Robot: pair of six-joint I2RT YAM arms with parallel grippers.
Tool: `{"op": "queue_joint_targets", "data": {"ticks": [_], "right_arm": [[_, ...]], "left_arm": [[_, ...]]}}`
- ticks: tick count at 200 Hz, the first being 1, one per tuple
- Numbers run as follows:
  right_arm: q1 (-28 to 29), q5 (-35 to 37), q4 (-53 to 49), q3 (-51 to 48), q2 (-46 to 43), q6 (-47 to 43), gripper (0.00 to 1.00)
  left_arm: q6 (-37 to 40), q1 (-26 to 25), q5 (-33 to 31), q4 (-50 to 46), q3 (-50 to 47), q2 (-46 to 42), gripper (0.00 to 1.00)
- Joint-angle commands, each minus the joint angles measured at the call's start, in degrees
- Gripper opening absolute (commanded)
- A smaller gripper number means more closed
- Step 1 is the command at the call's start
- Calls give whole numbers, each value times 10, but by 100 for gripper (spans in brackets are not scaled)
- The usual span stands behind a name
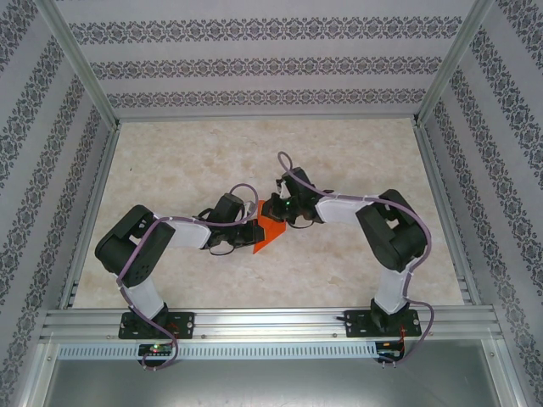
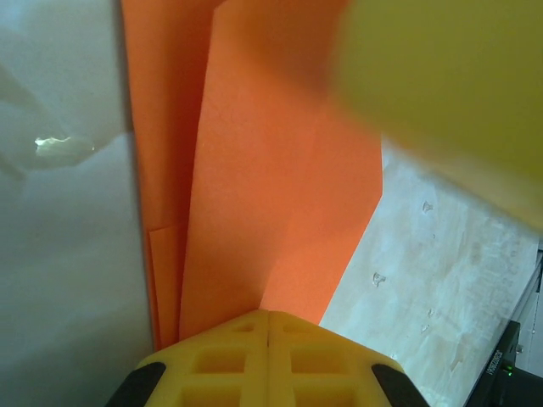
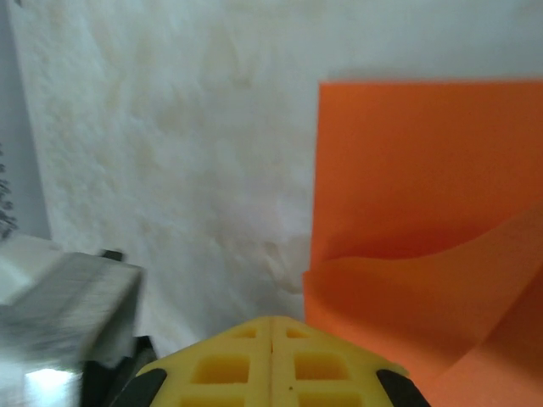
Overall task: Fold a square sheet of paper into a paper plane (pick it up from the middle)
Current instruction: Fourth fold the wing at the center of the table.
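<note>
The left end effector (image 2: 269, 320) is pinching the orange sheet (image 2: 271, 195), its fold running straight ahead, the sheet lying ahead-right of the closed, empty right end effector (image 3: 271, 324).

The table (image 1: 356, 161) under me is pale marbled beige, evenly lit. Walls (image 1: 263, 64) papered in dark floral stripes stand at nine, twelve and three o'clock, edged by aluminium posts (image 1: 80, 64). A slotted aluminium rail (image 1: 271, 322) crosses at six o'clock.
</note>
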Motion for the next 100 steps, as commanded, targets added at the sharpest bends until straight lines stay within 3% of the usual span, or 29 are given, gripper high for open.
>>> {"op": "queue_joint_targets", "data": {"ticks": [1, 100], "right_arm": [[1, -9, 6, 19, 25, -8, 2], [-63, 51, -23, 55, 82, -33, 7]], "left_arm": [[21, 4, -27, -85, -11, 20, 0], [44, 4, -32, -107, -46, 25, 0]]}}
